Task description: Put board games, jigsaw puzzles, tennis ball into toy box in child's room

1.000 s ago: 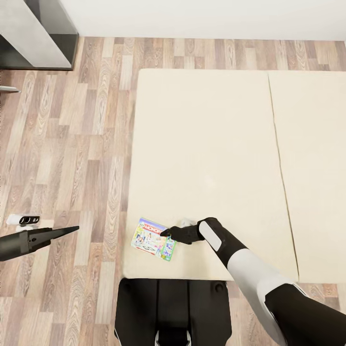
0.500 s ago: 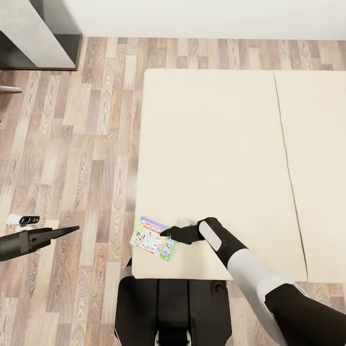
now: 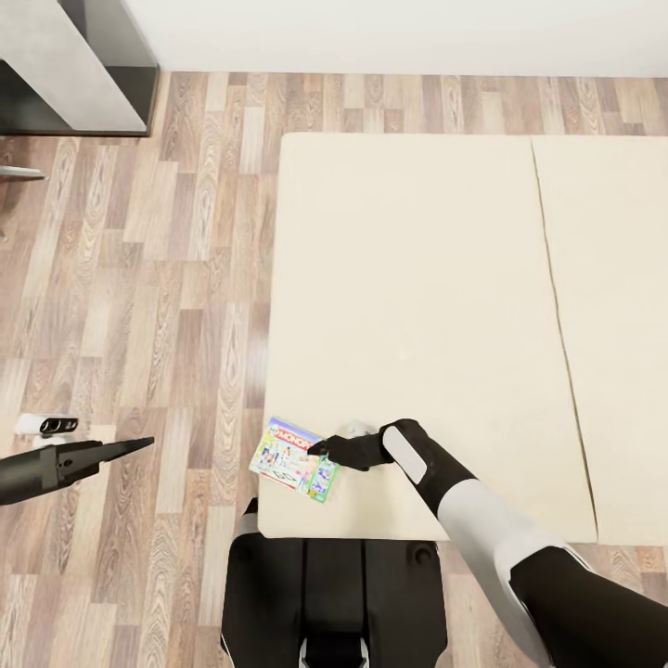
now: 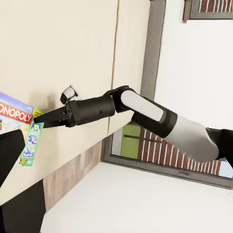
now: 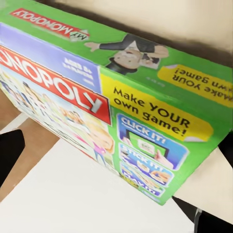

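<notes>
1. The left end effector hangs over the wood floor, tips apart, holding nothing, well apart from the bed.
2. The Monopoly board game is held above the bed's near left corner, jutting past the edge.
3. The right end effector is at the game's right edge; the right wrist view suggests fingers gripping it.
4. Judged step: picking this game up. Next: carrying it to the toy box.
</notes>
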Available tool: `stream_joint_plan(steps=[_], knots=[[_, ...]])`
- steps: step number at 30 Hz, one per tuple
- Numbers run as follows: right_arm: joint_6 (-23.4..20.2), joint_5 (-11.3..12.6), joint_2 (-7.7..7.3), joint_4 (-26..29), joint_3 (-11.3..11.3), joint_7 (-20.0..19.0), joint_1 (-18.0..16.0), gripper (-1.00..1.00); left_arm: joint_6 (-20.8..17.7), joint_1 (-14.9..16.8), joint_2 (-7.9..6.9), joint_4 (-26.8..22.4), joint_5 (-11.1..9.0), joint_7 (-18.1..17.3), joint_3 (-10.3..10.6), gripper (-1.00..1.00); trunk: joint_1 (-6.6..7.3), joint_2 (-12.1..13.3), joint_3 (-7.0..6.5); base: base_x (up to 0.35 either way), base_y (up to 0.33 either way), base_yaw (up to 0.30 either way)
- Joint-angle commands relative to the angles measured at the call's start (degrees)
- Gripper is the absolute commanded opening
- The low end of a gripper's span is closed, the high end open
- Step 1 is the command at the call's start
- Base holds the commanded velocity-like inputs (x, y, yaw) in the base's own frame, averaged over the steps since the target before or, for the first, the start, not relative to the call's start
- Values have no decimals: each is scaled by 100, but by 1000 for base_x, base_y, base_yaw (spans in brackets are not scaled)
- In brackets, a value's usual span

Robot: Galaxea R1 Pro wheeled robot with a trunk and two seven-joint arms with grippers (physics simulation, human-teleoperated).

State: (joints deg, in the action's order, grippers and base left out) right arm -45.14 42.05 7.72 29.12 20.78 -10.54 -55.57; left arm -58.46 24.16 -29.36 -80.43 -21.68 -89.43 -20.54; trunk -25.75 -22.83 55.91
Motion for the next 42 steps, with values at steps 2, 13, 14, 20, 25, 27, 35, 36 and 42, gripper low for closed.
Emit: stream_joint_plan(steps=[2,13,14,20,25,27,35,36,42], knots=[[45,-44,52,-65,-21,-35,-6,100,-58,-1,1,20,15,-22,1,100,-3,-9,6,0,0,0],[47,155,-70,-106,-50,-4,-4,100,-52,1,-41,22,30,-22,22,100,-3,-9,6,0,0,0],[46,208,-77,-103,-51,-3,-4,100,-52,1,-43,21,31,-22,23,100,-3,-9,6,0,0,0],[46,366,-100,-93,-55,-1,-4,100,-52,1,-45,21,32,-22,30,100,-3,-9,6,0,0,0],[43,394,-103,-91,-56,-1,-2,100,-52,1,-44,19,32,-22,39,100,-3,-9,6,0,0,0],[42,401,-103,-91,-56,1,-2,100,-52,1,-43,19,32,-22,38,100,-3,-9,6,0,0,0],[40,403,-104,-91,-56,-1,0,100,-52,1,-43,21,34,-22,41,100,-3,-9,6,0,0,0],[40,402,-104,-91,-56,-1,0,100,-52,1,-43,21,35,-22,41,100,-3,-9,6,0,0,0],[40,322,-104,-91,-56,-1,-1,100,-52,1,-44,20,36,-22,42,100,-3,-9,6,0,55,0]])
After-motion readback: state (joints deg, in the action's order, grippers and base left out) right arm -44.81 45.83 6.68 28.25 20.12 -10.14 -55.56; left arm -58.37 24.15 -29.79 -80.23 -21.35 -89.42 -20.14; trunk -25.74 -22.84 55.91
